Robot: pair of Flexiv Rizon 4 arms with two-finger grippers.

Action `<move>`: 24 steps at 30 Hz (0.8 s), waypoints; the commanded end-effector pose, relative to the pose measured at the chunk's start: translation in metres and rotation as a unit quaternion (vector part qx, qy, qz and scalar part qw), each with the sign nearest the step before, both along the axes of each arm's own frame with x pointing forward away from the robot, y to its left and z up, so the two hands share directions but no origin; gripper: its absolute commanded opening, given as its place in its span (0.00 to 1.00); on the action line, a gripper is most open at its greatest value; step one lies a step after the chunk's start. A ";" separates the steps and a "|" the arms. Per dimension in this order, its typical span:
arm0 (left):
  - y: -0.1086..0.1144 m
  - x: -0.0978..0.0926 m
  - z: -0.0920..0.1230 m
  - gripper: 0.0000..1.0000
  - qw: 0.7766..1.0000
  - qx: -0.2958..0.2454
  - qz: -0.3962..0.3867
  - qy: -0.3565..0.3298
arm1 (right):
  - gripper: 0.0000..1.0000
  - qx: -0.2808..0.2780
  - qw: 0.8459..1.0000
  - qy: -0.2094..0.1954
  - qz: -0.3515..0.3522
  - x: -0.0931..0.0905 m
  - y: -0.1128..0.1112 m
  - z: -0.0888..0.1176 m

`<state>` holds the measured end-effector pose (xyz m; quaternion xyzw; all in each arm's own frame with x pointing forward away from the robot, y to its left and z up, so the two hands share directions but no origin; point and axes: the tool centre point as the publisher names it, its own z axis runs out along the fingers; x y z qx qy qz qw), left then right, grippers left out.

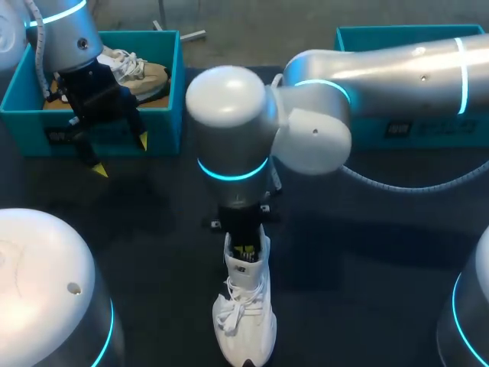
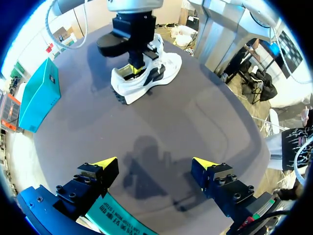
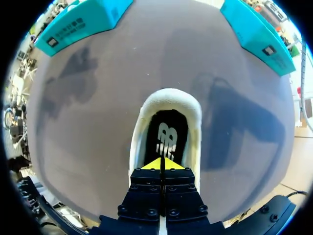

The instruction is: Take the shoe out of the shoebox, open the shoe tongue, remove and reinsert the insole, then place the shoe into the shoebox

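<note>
A white shoe stands on the dark table near its front edge, toe toward me. My right gripper points straight down into the shoe's opening. In the right wrist view its yellow tips are pressed together just above the black insole, ringed by the white collar; nothing shows between them. My left gripper hangs open over the front wall of the left teal shoebox, with nothing between its fingers. From the left wrist the white shoe lies far ahead of that gripper.
A beige shoe lies in the left shoebox. A second teal box stands at the back right, partly under my right arm. Both boxes lie far ahead of the right gripper.
</note>
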<state>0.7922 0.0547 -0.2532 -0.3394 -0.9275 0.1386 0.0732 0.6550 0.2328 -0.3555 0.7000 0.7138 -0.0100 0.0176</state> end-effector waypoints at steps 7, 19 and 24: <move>0.000 -0.001 0.000 1.00 1.000 0.001 0.000 -0.001 | 0.00 0.010 0.974 0.018 -0.225 -0.007 -0.009 0.006; 0.000 -0.001 0.000 1.00 1.000 0.001 0.000 -0.001 | 0.23 0.003 0.975 0.030 -0.219 -0.019 0.005 0.007; 0.000 -0.001 0.000 1.00 1.000 0.001 0.000 -0.001 | 0.32 0.002 0.975 0.036 -0.221 -0.027 0.008 0.005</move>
